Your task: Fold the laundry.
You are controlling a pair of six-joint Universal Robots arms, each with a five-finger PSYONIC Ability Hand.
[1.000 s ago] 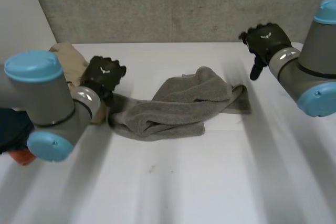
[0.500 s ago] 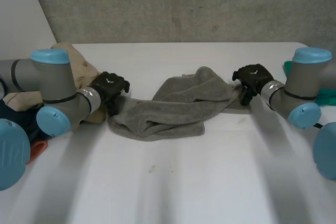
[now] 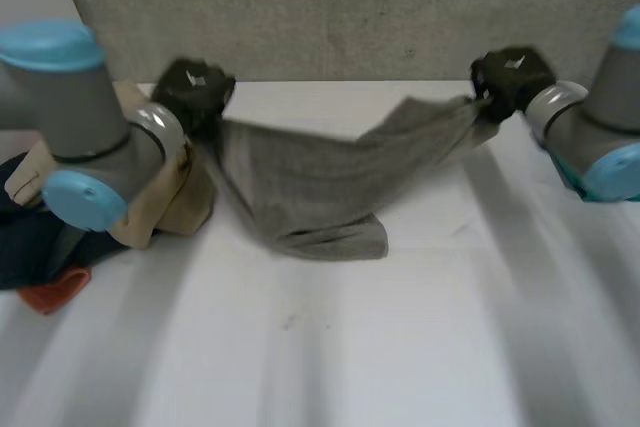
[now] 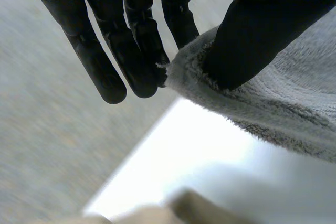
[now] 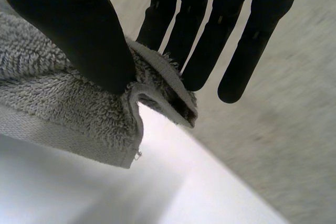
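Over the desk, newly lifted and stretched between left hand and right hand, each pinching a grey towel corner; ready for spreading flat.

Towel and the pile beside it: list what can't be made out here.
- Head view: the towel bunches on the table at its lower fold, burying its free corners.
- Head view: the beige cloth and dark cloth sit partly behind the left arm; the orange thing is too small to identify.
- Wrist views: past the left hand and right hand, the edge cuts off most of the towel.
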